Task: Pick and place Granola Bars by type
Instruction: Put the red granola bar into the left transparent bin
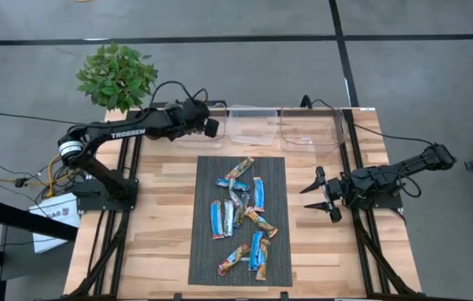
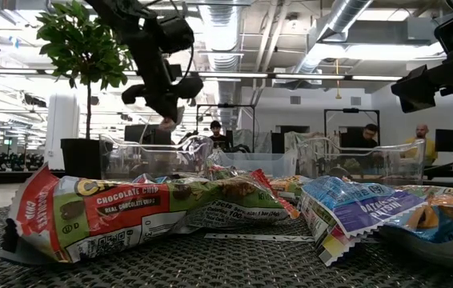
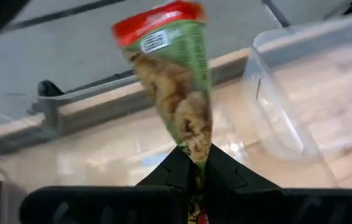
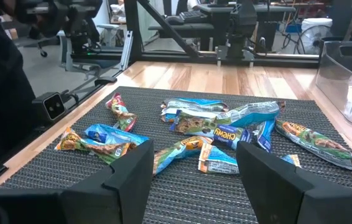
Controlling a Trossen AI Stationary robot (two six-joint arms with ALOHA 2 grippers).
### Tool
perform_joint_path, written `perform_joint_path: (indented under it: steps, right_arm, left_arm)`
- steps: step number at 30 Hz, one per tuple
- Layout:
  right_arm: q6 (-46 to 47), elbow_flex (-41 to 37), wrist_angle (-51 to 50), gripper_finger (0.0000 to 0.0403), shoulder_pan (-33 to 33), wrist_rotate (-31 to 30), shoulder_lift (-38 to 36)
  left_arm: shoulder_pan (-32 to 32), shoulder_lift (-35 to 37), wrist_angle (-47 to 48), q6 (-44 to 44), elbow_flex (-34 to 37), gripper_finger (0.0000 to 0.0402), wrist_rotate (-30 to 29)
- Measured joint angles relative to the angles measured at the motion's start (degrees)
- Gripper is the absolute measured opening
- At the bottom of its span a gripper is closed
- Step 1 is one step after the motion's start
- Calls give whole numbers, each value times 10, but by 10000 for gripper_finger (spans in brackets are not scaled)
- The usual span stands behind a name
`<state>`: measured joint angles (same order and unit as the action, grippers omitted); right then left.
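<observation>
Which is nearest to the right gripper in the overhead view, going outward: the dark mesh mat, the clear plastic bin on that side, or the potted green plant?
From the right gripper, open beside the mat:
1. Dark mesh mat, just alongside, toward the table's middle.
2. Right-hand clear plastic bin, at the back edge.
3. Potted green plant, far back corner on the left arm's side.

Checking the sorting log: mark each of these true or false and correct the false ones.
1. The left gripper is shut on a granola bar. True.
2. The right gripper is shut on a blue bar. False: it is open and holds nothing, beside the mat.
3. The other bars lie on the dark mat. True.
4. The clear bins stand at the table's near edge. False: they stand at the far edge, beyond the mat.
</observation>
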<state>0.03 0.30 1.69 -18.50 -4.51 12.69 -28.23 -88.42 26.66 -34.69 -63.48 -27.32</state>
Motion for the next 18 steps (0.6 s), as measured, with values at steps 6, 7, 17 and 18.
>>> perform_joint_path:
  steps: [6, 7, 17, 18]
  right_arm:
    - [0, 0, 0, 221, 0, 0, 0]
    - [0, 0, -1, 221, 0, 0, 0]
    - [0, 0, 0, 221, 0, 0, 0]
    - [0, 0, 0, 221, 0, 0, 0]
  left_arm:
    - [-1, -25, 31, -72, 0, 18, 11]
    - [-1, -28, 29, -81, 0, 18, 20]
    - [2, -64, -3, -131, 0, 18, 20]
    - [2, -69, -14, -131, 0, 18, 20]
